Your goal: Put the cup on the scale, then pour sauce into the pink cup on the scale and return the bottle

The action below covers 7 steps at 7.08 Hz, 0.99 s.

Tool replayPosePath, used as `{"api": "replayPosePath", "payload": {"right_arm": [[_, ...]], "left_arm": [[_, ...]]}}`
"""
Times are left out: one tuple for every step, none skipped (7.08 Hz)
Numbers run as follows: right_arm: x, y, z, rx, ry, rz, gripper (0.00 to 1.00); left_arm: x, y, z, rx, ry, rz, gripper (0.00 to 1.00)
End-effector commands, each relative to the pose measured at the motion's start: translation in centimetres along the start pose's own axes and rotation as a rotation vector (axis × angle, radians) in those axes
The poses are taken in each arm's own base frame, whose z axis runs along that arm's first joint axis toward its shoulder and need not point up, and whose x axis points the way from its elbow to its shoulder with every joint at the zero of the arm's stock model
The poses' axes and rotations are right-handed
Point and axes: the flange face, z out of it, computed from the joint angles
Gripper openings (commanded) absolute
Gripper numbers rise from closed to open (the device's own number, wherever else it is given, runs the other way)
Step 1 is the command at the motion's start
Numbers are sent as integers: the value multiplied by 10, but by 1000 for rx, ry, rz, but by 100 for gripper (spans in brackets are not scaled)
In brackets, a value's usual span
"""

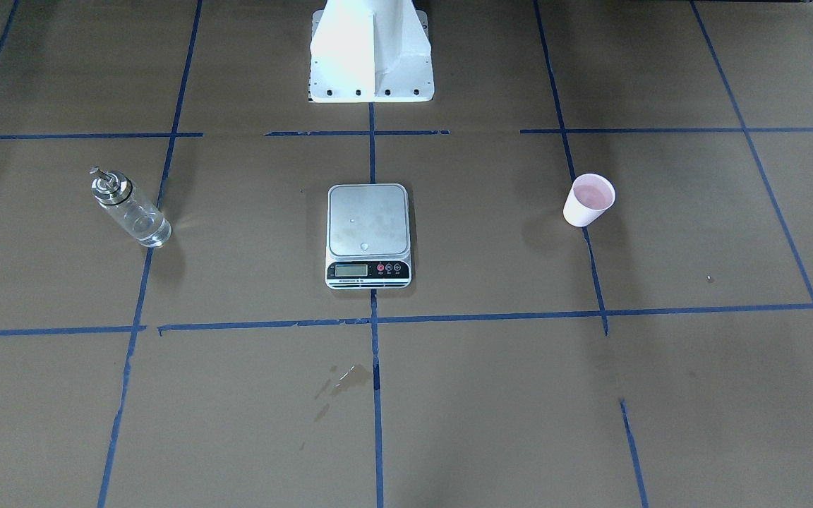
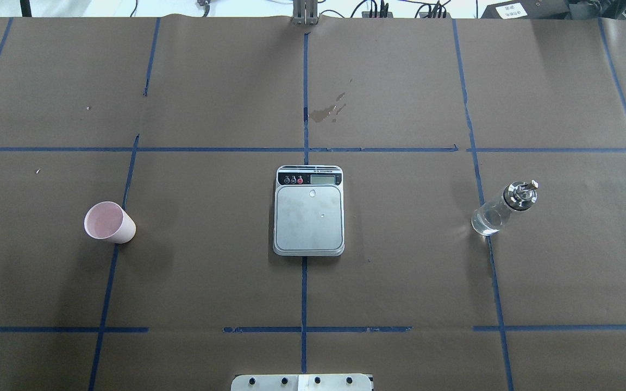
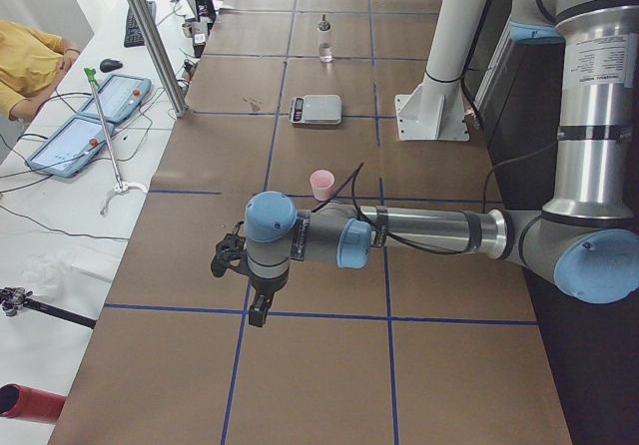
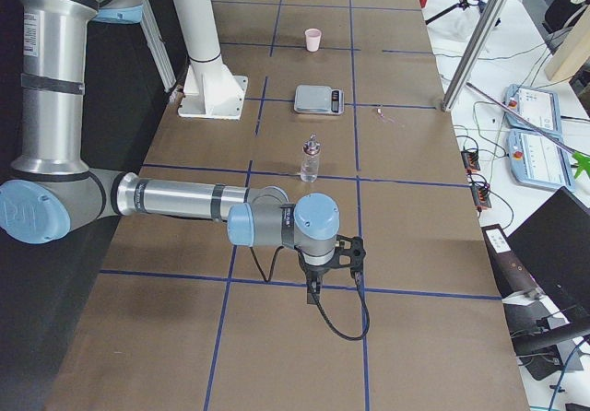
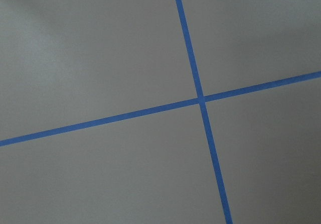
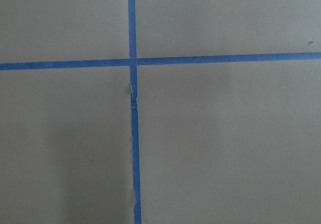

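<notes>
The pink cup [image 1: 588, 200] stands upright on the brown paper on my left side, apart from the scale; it also shows in the overhead view [image 2: 109, 222]. The scale [image 1: 368, 235] [image 2: 308, 218] lies at the table's middle, its steel platform bare but for a few droplets. The clear glass bottle [image 1: 131, 208] [image 2: 500, 210] with its metal pourer stands upright on my right side. The sauce barely shows in it. My left gripper [image 3: 258, 308] hangs beyond the cup at the table's end. My right gripper [image 4: 313, 291] hangs beyond the bottle. Both are open.
The white robot pedestal [image 1: 371, 53] stands behind the scale. A wet stain [image 1: 343, 377] marks the paper on the operators' side. Blue tape lines grid the table. An operator in yellow [image 3: 30, 61] and control tablets [image 3: 95, 116] sit beside the table.
</notes>
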Motion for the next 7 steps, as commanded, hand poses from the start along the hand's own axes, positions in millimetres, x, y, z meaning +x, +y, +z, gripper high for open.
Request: {"api": "replayPosePath", "payload": {"right_arm": [[0, 0, -1, 1, 0, -1, 100], [-1, 1, 1, -3, 0, -2, 100], [-11, -2, 8, -18, 0, -25, 100], [-25, -7, 8, -17, -2, -54, 100], [-40, -19, 4, -5, -6, -74, 100], [-49, -29, -4, 14, -5, -88, 100], [-66, -41, -20, 51, -5, -122, 100]], "left_arm": [[2, -2, -2, 28, -3, 26, 100], [1, 6, 1, 62, -1, 56, 100], [-1, 23, 7, 119, -7, 109, 100], [0, 34, 8, 183, -16, 165, 100], [7, 30, 5, 225, -20, 211, 100], [12, 22, -1, 246, -21, 223, 100], [18, 8, -10, 294, -32, 264, 100]]}}
